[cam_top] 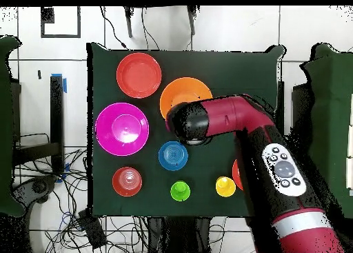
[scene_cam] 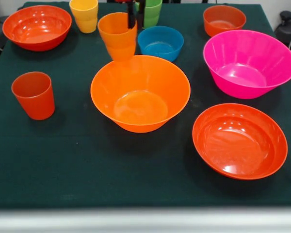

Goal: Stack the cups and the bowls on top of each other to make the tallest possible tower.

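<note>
My gripper (scene_cam: 136, 23) comes down at the back of the table, and its two dark fingers straddle the right rim of an orange cup (scene_cam: 117, 36), shut on it. The cup hangs upright just behind the large orange bowl (scene_cam: 140, 92). Beside it sits the small blue bowl (scene_cam: 160, 42), with a green cup (scene_cam: 153, 13) behind it. A yellow cup (scene_cam: 84, 14) stands at the back, and a red-orange cup (scene_cam: 34, 95) at the left. In the overhead view the arm (cam_top: 227, 119) hides the gripper and the held cup.
The magenta bowl (scene_cam: 249, 63) is at the right, with a small red-orange bowl (scene_cam: 224, 19) behind it. One wide red-orange bowl (scene_cam: 239, 141) sits at the front right, another (scene_cam: 37, 26) at the back left. All stand apart on the dark green cloth (scene_cam: 87, 170).
</note>
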### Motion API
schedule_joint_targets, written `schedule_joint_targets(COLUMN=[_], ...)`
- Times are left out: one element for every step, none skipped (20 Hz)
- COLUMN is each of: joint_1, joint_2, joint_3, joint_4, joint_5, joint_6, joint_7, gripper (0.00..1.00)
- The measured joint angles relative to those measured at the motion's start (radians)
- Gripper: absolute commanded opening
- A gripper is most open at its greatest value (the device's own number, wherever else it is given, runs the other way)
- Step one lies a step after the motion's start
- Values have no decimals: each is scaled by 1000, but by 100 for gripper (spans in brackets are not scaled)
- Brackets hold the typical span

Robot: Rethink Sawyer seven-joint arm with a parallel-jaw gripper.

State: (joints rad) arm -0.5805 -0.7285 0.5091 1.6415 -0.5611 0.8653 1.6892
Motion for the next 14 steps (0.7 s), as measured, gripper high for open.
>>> schedule_joint_targets(joint_1=[21, 26, 31, 38, 47, 52, 56, 58, 60, 62, 62, 62, 62, 62], joint_2=[-3, -4, -4, -5, -5, -4, -4, -4, -4, -1, 2, 4, 15, 19], joint_3=[-3, -4, -4, -6, -7, -9, -10, -11, -13, -18, -20, -22, -29, -31], joint_4=[0, 0, 0, 0, 0, 0, 0, 0, 0, 0, -1, -1, -1, -1], joint_5=[11, 13, 16, 17, 18, 19, 19, 19, 19, 19, 19, 19, 19, 19], joint_6=[5, 5, 5, 6, 6, 6, 6, 6, 5, 6, 5, 5, 6, 5], joint_7=[0, 0, 0, 0, 0, 0, 0, 0, 0, 0, 0, 0, 0, 0], gripper=[0, 0, 0, 0, 0, 0, 0, 0, 0, 0, 0, 0, 0, 0])
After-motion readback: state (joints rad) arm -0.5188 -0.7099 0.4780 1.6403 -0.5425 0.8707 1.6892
